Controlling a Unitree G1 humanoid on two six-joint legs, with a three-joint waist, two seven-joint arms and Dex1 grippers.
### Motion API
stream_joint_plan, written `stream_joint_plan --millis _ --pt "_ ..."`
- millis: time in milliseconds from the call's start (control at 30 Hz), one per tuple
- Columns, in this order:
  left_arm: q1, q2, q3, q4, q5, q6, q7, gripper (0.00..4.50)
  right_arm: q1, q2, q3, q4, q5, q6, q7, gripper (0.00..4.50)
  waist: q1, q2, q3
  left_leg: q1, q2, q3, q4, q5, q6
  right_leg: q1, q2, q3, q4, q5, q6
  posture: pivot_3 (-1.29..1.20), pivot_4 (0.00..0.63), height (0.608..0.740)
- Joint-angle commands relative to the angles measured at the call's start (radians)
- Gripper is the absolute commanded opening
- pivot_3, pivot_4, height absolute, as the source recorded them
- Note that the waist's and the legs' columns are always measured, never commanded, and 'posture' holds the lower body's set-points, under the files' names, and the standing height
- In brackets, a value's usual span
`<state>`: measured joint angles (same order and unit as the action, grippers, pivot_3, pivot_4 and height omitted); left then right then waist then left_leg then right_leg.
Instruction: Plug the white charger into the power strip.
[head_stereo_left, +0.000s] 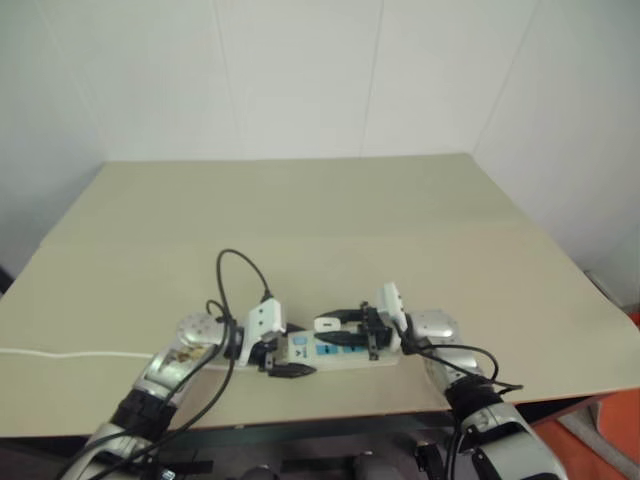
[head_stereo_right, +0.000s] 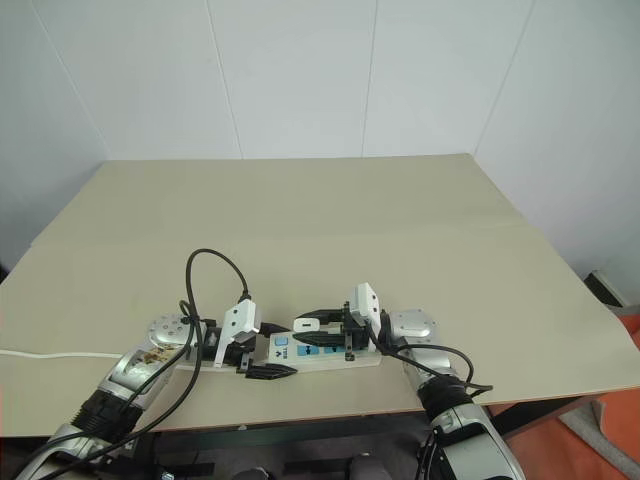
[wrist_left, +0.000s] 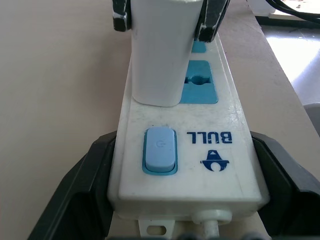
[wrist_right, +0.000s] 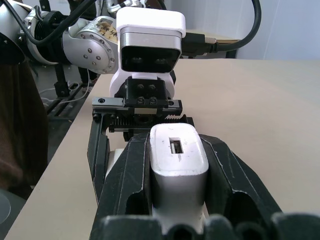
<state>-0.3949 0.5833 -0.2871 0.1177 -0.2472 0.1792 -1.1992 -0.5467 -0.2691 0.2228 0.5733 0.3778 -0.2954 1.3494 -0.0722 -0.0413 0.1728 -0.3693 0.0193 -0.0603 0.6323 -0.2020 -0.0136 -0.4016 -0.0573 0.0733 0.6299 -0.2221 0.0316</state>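
Clamping power strip (wrist_left: 185, 165) near table (head_stereo_left: 300, 210) front edge, left hand (head_stereo_right: 262, 360); right hand (wrist_right: 177, 200) grips white charger (wrist_right: 178, 165).

A broad beige table (head_stereo_left: 330, 215) spans the scene, its top matte and evenly lit; behind it stand plain white panelled walls (head_stereo_left: 300, 70) with thin vertical seams, meeting at a corner on the right; an orange-red floor (head_stereo_right: 600, 440) shows beyond the table's near right corner.
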Motion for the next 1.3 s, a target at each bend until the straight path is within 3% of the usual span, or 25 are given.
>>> stream_joint_plan --millis 33,533,867,1133,1167,1233,1300 --pt "-0.016 0.041 0.038 -0.013 -0.003 -0.005 -0.034 3.30 0.058 -0.098 -0.004 0.129 -0.119 0.033 -0.047 1.13 0.000 0.000 0.000 0.000 0.000 0.000 0.000 0.000 0.000 0.000 0.000 0.000 0.000 0.000 0.000 0.00 0.150 0.740" --pt "-0.031 0.006 0.029 0.005 0.002 -0.010 -0.016 3.30 -0.005 -0.061 0.049 0.063 -0.106 0.081 -0.012 1.13 0.000 0.000 0.000 -0.001 0.000 0.000 -0.001 0.000 0.000 -0.001 0.000 0.000 0.000 0.000 0.000 0.00 0.150 0.740" --pt "-0.027 -0.011 0.024 0.003 0.005 -0.006 -0.005 3.30 0.017 -0.073 0.040 0.023 -0.116 0.113 -0.010 4.43 0.004 0.000 0.000 -0.002 0.000 0.000 -0.001 0.000 0.000 -0.001 0.000 0.000 -0.001 0.000 -0.001 0.00 0.150 0.740" --pt "-0.042 -0.076 0.009 0.035 0.019 -0.011 0.014 3.30 0.038 -0.200 -0.040 -0.157 -0.054 0.206 0.020 4.48 0.027 0.000 0.001 -0.005 -0.002 0.000 0.000 0.000 0.000 -0.002 -0.002 0.000 -0.003 0.000 0.000 0.00 0.150 0.740" --pt "-0.042 -0.083 0.013 0.037 0.012 -0.007 0.011 4.03 0.044 -0.220 -0.055 -0.185 -0.042 0.221 0.021 4.50 0.030 0.000 0.002 -0.006 -0.002 0.000 0.000 0.000 0.000 -0.002 -0.002 0.000 -0.003 0.000 0.000 0.00 0.150 0.740" --pt "-0.047 -0.093 0.029 0.031 -0.021 0.004 -0.010 4.48 0.056 -0.263 -0.090 -0.251 -0.016 0.262 0.017 4.50 0.032 0.001 0.003 -0.010 -0.003 0.000 0.001 0.000 0.000 -0.005 -0.003 -0.001 -0.004 0.001 0.002 0.00 0.150 0.740" --pt "-0.056 -0.085 0.049 0.014 -0.057 0.003 -0.049 4.48 0.074 -0.312 -0.128 -0.316 0.009 0.298 0.017 4.50 0.033 0.002 0.004 -0.016 -0.003 0.000 0.002 0.000 0.000 -0.010 -0.002 -0.001 -0.003 0.003 0.006 0.00 0.150 0.740"
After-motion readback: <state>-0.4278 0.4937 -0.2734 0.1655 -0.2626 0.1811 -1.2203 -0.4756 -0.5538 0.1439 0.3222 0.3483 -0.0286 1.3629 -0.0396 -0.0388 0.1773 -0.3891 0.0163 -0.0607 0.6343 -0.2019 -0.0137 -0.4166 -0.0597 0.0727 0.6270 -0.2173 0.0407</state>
